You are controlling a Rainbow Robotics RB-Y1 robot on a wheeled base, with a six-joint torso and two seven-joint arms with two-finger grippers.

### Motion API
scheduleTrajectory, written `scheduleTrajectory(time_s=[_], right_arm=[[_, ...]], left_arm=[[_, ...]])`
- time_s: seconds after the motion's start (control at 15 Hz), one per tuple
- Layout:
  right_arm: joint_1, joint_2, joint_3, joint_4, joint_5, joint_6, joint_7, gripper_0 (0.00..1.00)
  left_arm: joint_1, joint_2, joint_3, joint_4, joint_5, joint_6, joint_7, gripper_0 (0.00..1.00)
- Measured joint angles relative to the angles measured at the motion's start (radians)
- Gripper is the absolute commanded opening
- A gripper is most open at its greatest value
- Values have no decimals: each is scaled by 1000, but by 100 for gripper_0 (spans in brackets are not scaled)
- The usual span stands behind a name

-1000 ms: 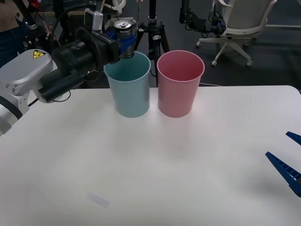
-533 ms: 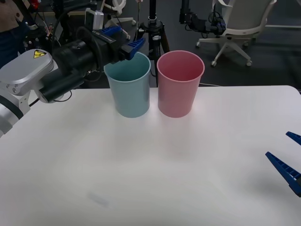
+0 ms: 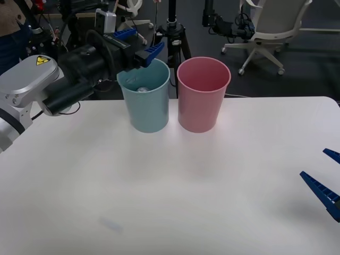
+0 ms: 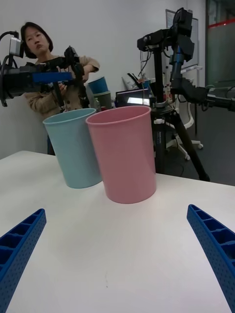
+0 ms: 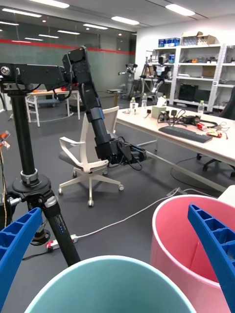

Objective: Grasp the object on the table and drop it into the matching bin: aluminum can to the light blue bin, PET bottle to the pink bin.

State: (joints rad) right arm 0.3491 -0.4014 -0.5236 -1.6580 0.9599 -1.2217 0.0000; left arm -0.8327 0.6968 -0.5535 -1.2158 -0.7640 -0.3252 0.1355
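Flanking pink bin (image 3: pixel 204 94): light blue bin (image 3: pixel 144 101), tripod (image 3: pixel 171 33).

Dark grey floor (image 5: pixel 147 186) runs under a white office chair (image 5: pixel 87 161) and a black tripod (image 5: pixel 34 186). Far right, a long white desk (image 5: pixel 196 142) carries a keyboard (image 5: pixel 188 133); shelving (image 5: pixel 196 73) lines the white wall. Ceiling strip lights (image 5: pixel 125 20) glow overhead.

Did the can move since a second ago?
Yes. The aluminum can went straight down: it was held above the rim of the light blue bin, and now it lies inside. The left claw above that bin is open.
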Motion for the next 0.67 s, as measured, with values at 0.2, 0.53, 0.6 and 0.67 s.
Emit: scheduleTrajectory(time_s=[0.2, 0.53, 0.6, 0.67], right_arm=[[0, 0, 0, 0, 0, 0, 0, 100], [0, 0, 0, 0, 0, 0, 0, 100], [0, 0, 0, 0, 0, 0, 0, 100], [0, 0, 0, 0, 0, 0, 0, 100]], left_arm=[[31, 60, 0, -43, 63, -29, -18, 100], [199, 230, 50, -273, 183, -34, -54, 100], [252, 250, 91, -315, 182, -44, -61, 100], [303, 260, 139, -349, 175, -69, -65, 100]])
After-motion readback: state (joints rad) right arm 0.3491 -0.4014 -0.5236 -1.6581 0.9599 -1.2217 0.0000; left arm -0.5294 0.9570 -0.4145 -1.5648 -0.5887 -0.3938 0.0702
